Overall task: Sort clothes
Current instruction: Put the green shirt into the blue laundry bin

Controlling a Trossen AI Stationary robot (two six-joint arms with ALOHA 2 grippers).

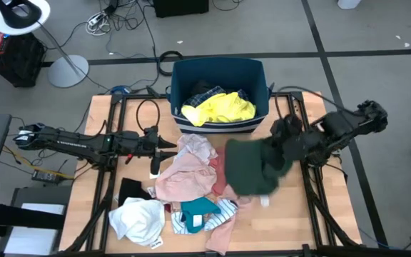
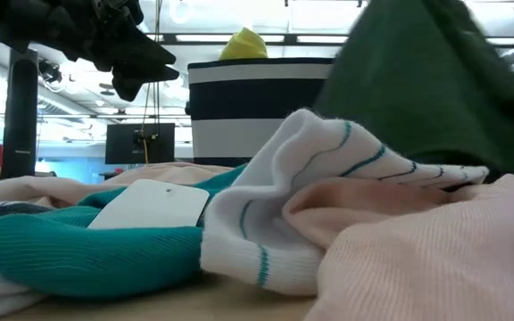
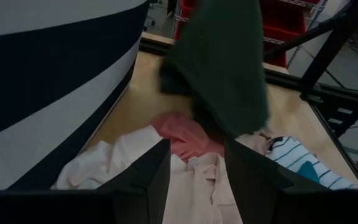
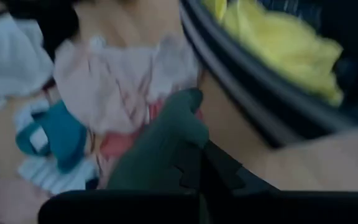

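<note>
Sorting in progress; most stock is still lying unsorted.

Nearest the front edge: white garment point(image 1: 135, 218), teal garment point(image 1: 197, 208) and white piece with teal stripes point(image 1: 223, 209) are lying in a loose heap, a black item point(image 1: 131, 190) just behind the white one.

Mid-table: pale pink garments point(image 1: 185, 178) are sprawling across the centre. The left gripper point(image 1: 155, 148) is hovering beside them, fingers partly open, holding nothing. The right gripper point(image 1: 285, 141) is pinching the dark green garment point(image 1: 252, 168) with fingers fully closed; the cloth is hanging lifted over the heap's right side, close to the bin.

Far edge: the dark blue bin point(image 1: 220, 69) is already holding a bright yellow garment point(image 1: 220, 108) over a darker plaid piece. Judgement: a couple filed, the green one in transit, the larger share waiting.

Surface: a pale wooden table point(image 1: 298, 221) on a black frame.

Room beyond: grey floor with dark seams, trailing cables, a white lamp stand point(image 1: 61, 61) at far left.
</note>
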